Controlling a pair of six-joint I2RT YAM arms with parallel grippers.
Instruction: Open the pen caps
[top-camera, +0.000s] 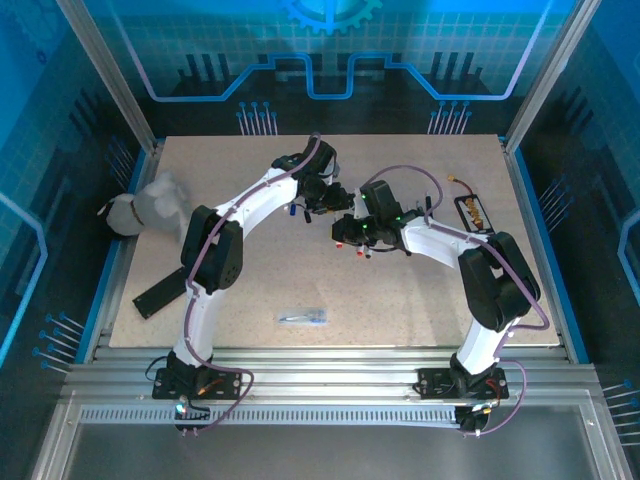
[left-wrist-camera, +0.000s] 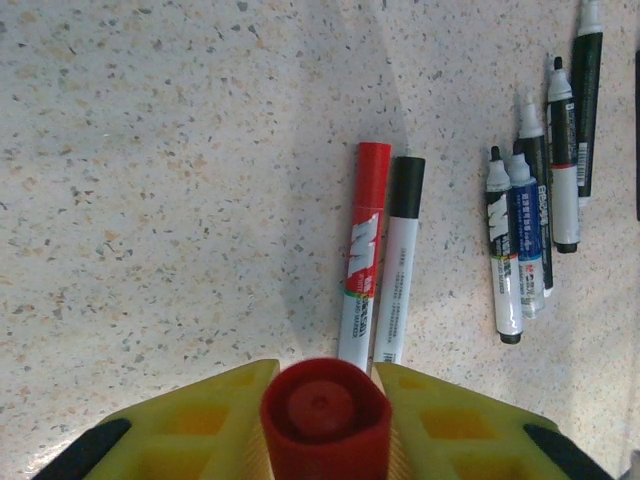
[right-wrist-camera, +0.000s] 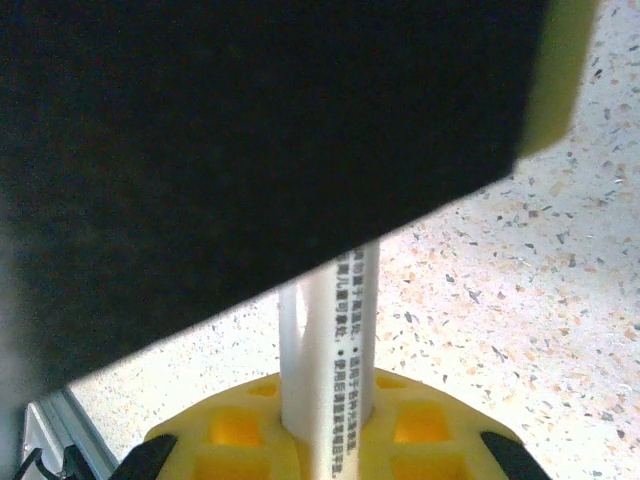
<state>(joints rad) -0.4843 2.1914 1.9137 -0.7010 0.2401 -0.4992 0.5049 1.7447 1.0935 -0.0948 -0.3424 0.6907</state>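
1. Pen cap (left-wrist-camera: 325, 420), a red one, sits end-on between the yellow fingers (left-wrist-camera: 200, 425) of the left gripper (left-wrist-camera: 325, 375), which is still part open around it.
2. Meanwhile the right gripper (right-wrist-camera: 325, 388) is clamped narrow around a white pen barrel (right-wrist-camera: 330, 320) with small print along it. The barrel runs up behind a big dark blurry shape (right-wrist-camera: 250, 130), so I can't tell if the cap is on or off.
3. From above, both grippers meet nose to nose over the middle of the table (top-camera: 420, 300).
4. On the table under the left gripper, a red-capped pen (left-wrist-camera: 362, 250) and a black-capped pen (left-wrist-camera: 400, 250) lie touching side by side, with a bunch of loose pens (left-wrist-camera: 525, 230) off to the right.
5. A clear wrapper (top-camera: 302, 317) lies near the front edge, well apart from the rest.
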